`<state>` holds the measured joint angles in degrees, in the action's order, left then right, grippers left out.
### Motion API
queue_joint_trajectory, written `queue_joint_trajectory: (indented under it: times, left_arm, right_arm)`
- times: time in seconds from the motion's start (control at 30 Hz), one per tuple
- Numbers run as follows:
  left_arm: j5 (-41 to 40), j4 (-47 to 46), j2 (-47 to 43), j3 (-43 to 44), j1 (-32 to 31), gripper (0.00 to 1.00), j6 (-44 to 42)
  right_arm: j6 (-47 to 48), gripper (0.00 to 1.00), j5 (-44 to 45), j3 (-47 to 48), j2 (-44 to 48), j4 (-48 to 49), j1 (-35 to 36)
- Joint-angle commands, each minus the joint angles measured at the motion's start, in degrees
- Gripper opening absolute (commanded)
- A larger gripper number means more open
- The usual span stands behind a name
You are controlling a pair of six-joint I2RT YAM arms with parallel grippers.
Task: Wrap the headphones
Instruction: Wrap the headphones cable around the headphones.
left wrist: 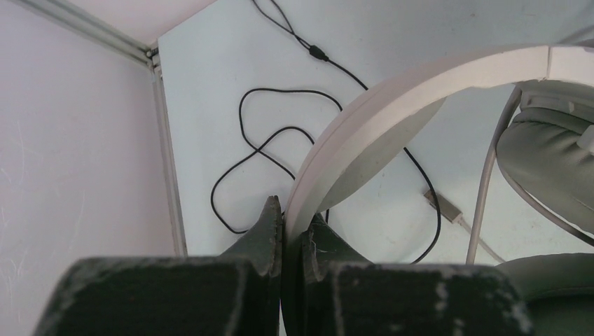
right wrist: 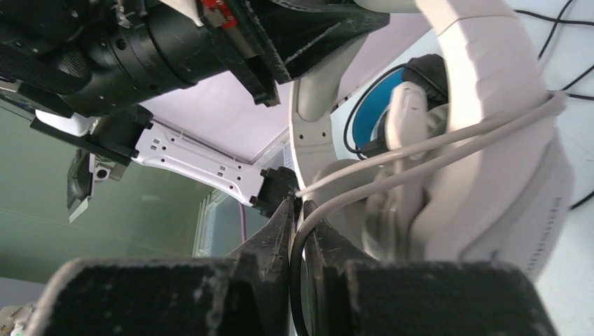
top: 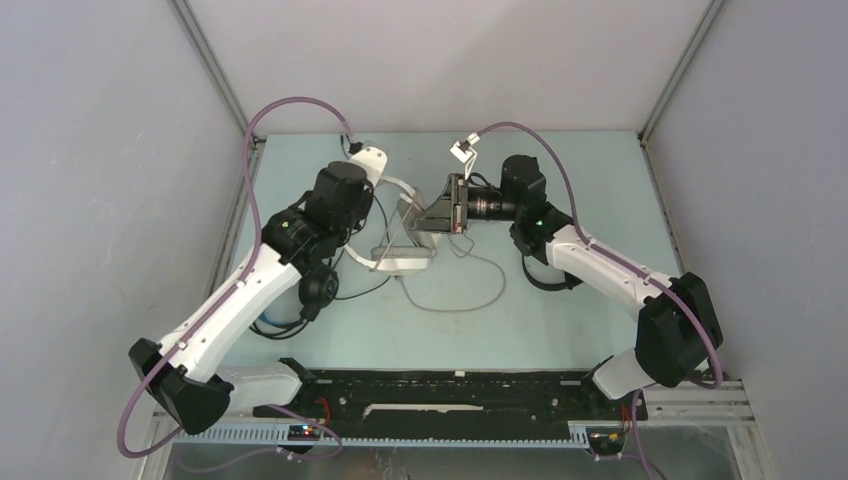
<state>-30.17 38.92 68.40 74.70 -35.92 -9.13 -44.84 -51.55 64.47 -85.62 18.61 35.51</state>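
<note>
The white-grey headphones (top: 402,255) are at the table's middle, their headband (left wrist: 420,77) raised. My left gripper (top: 396,192) is shut on the headband, which runs up between its fingers in the left wrist view (left wrist: 292,222). A grey ear cushion (left wrist: 553,161) shows at that view's right. My right gripper (top: 425,220) is next to the headphones (right wrist: 490,140) and shut on their grey cable (right wrist: 420,150), pinched at its fingertips (right wrist: 299,210). The cable crosses the ear cup. The black headphones with blue (top: 300,300) lie under my left arm.
The grey cable's slack lies in a loop (top: 470,295) in front of the headphones, ending in a plug (left wrist: 443,206). A thin black cable (left wrist: 280,133) snakes over the table near the left wall. A black curved piece (top: 548,275) lies under my right arm.
</note>
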Motion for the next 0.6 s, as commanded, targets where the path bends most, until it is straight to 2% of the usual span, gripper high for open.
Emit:
queue_joint_trajectory:
  times: [0.0,0.27,0.47,0.57]
  left_arm:
    - [-10.89,-3.25,0.76,1.96,0.57,0.0,8.12]
    - [-16.0,-3.63,1.42,2.94,0.74,0.0,18.34]
    - [-12.14,-0.19,3.23,5.68,2.49,0.0,27.99]
    - [-8.91,-0.85,2.7,5.38,4.11,0.0,31.87]
  right_arm:
    - [-2.45,0.12,-0.89,2.68,0.45,8.28,2.31]
    - [-3.9,0.16,1.33,2.68,-0.43,12.7,5.36]
    - [-2.25,0.16,2.28,2.68,-1.32,12.02,7.19]
    - [3.22,0.16,4.16,2.68,-0.57,7.93,8.0]
